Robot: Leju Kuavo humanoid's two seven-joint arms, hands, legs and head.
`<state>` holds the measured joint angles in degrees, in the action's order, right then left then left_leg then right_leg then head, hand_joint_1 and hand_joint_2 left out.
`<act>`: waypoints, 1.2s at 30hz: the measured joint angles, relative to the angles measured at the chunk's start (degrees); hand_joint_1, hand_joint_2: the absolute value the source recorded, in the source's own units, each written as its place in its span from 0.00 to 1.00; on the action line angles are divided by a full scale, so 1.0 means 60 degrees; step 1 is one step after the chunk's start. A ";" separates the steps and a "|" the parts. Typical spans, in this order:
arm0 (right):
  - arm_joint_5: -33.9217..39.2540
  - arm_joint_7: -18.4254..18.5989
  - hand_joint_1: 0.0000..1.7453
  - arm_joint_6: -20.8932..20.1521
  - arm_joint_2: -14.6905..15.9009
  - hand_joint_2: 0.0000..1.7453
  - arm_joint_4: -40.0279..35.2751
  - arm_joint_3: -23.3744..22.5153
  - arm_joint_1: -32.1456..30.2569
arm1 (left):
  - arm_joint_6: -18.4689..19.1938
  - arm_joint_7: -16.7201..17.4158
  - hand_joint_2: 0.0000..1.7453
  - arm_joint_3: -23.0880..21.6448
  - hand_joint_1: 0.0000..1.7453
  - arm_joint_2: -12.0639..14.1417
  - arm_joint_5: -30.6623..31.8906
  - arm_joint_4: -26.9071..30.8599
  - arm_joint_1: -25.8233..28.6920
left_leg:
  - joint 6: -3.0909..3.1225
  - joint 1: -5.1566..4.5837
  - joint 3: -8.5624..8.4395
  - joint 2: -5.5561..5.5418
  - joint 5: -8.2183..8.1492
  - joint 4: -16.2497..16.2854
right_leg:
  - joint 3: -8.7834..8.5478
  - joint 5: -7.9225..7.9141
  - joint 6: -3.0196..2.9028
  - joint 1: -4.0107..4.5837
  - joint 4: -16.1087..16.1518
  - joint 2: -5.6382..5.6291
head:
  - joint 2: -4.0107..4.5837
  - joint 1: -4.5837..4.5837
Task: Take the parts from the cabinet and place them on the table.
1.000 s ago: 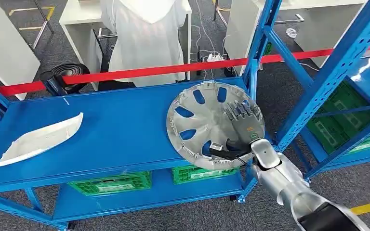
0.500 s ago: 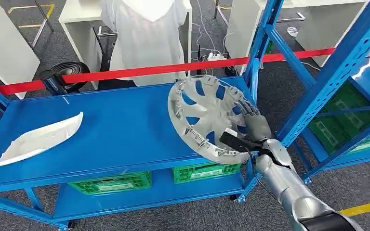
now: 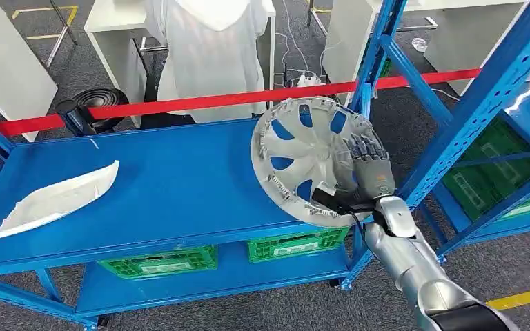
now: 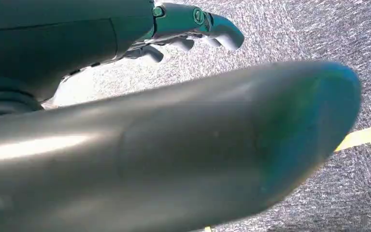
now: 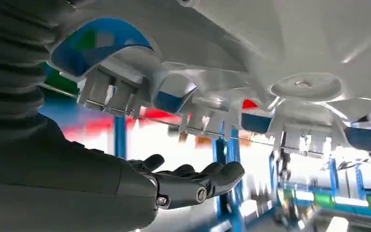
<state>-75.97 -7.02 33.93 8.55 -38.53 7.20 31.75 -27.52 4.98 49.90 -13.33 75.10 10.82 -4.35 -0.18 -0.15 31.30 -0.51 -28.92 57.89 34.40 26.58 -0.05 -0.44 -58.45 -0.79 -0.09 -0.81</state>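
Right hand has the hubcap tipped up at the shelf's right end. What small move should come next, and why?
Probably lower the hubcap flat onto the blue shelf top, then let go. The right hand grips its near rim, and the cover stands tilted, its far edge up in the air, by the blue upright. The shelf surface to its left is bare as far as the white part.

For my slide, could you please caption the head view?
Right robot hand holds a tilted silver plastic hubcap over the blue metal shelf; a white curved panel lies at left.
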 joint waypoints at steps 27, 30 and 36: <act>0.1490 -0.1514 0.00 -0.0715 -0.0619 0.00 0.0156 0.0497 0.0432 | -0.0047 0.0193 0.00 0.0000 0.00 0.0022 -0.0047 0.0000 0.0000 | 0.0000 -0.0003 0.0011 -0.0001 0.0002 0.0000 | 0.0010 0.0001 -0.0003 -0.0005 -0.0001 0.0001 | 0.0000 0.0000; 0.1653 -0.1616 0.00 -0.0660 -0.0634 0.00 0.0196 0.0220 0.0674 | -0.0055 0.0066 0.00 0.0000 0.00 0.0029 0.0029 0.0000 0.0004 | 0.0000 -0.0003 0.0009 -0.0008 0.0002 0.0001 | 0.0011 0.0002 -0.0003 -0.0003 0.0000 0.0007 | 0.0000 0.0000; 0.1686 -0.1627 0.00 -0.0419 -0.0597 0.00 0.0193 0.0078 0.0435 | -0.0036 0.0055 0.00 0.0000 0.00 0.0066 0.0201 0.0000 0.0002 | -0.0001 -0.0003 0.0005 0.0000 0.0001 0.0000 | 0.0018 0.0002 -0.0004 -0.0002 0.0000 0.0002 | 0.0000 0.0000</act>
<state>-65.85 -16.79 31.41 4.96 -37.38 7.67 34.36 -27.74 5.31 49.90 -12.94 76.30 10.82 -4.34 -0.19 -0.16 31.33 -0.51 -28.91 57.89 34.51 26.59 -0.07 -0.45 -58.45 -0.78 -0.09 -0.81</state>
